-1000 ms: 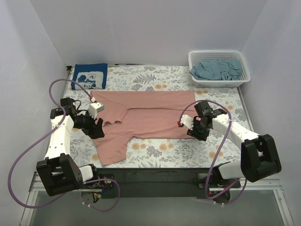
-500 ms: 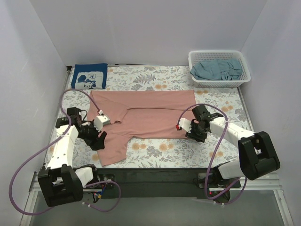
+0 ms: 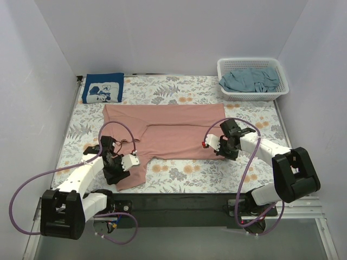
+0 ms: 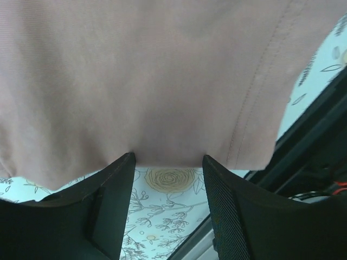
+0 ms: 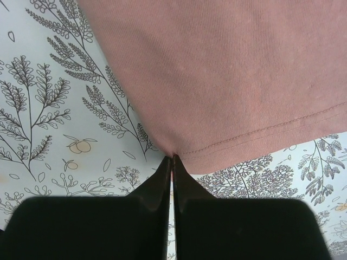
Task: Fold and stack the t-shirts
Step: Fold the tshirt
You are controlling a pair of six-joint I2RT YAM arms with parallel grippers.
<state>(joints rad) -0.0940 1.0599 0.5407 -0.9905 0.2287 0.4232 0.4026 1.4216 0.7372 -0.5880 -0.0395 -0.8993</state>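
The dusty-pink t-shirt lies spread flat in the middle of the floral table cloth, with one flap reaching toward the near edge at the left. My left gripper sits at that flap's left edge. In the left wrist view it is open, with the pink cloth edge lying across its fingertips. My right gripper is at the shirt's near right corner. In the right wrist view it is shut on the puckered corner of the pink hem. A folded navy t-shirt lies at the back left. A grey-teal t-shirt is crumpled in the basket.
The white lattice basket stands at the back right corner. The floral table cloth shows bare in front of the pink shirt, and the table's dark near edge runs just beyond it. Purple cables loop round both arms.
My left arm has swung down from the shirt's left side to the near-left flap. My right gripper has shut on the near right corner of the pink shirt.
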